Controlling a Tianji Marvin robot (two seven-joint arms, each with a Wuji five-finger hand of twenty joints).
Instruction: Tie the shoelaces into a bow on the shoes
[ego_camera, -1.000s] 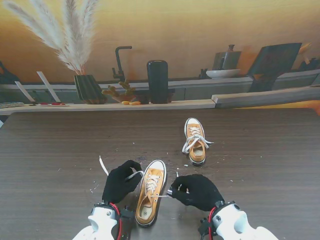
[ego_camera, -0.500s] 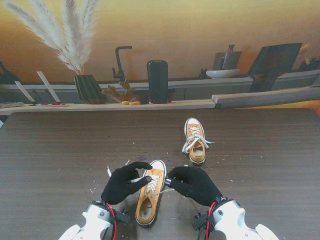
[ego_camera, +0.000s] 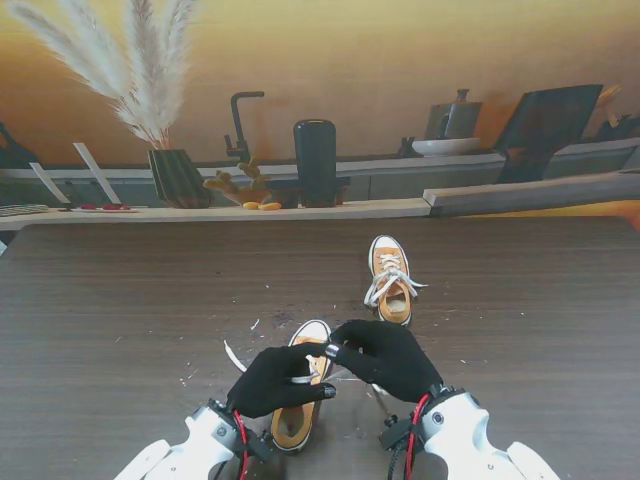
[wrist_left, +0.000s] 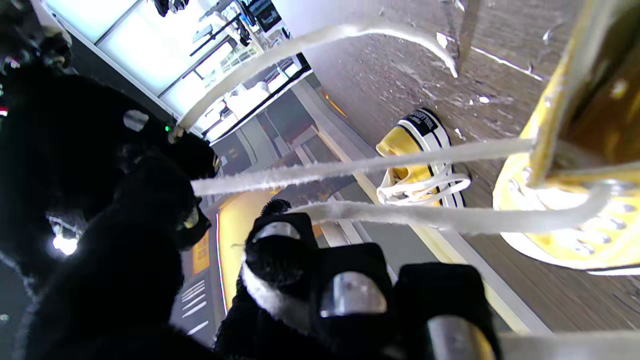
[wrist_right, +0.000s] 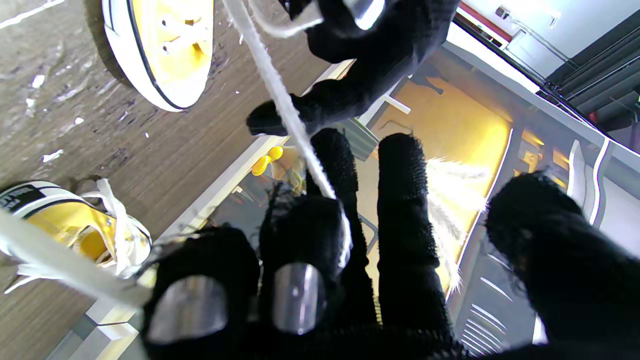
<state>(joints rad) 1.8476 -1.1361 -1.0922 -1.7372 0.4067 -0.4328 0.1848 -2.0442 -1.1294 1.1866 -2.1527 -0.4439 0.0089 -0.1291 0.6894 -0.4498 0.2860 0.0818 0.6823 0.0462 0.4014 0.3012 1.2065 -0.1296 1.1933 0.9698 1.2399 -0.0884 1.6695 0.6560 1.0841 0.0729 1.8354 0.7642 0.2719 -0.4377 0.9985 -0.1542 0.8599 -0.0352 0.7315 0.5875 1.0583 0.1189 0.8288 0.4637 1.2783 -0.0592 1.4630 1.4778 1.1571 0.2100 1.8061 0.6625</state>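
near shoe (ego_camera: 298, 405) sits on the table (ego_camera: 120, 300) right in front of me, toe pointing away, laces undone. both gloved hands are bunched over its tongue area, touching or nearly touching each other. left hand (ego_camera: 278, 380) is pinched on a white lace (wrist_left: 350, 167); in the left wrist view two strands are seen pulled taut from the eyelets toward the fingers (wrist_left: 280, 250), a third end curling loose beyond. right hand (ego_camera: 385, 358) is clamped on another strand, seen in the right wrist view running between its fingertips (wrist_right: 300, 235) up toward the other glove. a loose lace tail (ego_camera: 234, 356) lies on the table left of the shoe.

far shoe (ego_camera: 390, 282) stands well apart, farther from me and to the right, its laces already bunched in what looks like a bow; knot detail cannot be made out.

step judged as crossing the two strands over the tongue, early in the bow. to be done well: both strands should be kept under light even tension so the shoe is not dragged, one strand passed cleanly under the other, grips kept near the eyelets, the loose tail not trapped under a palm. risk: lace slipping from the smooth fingertips during hand-over.
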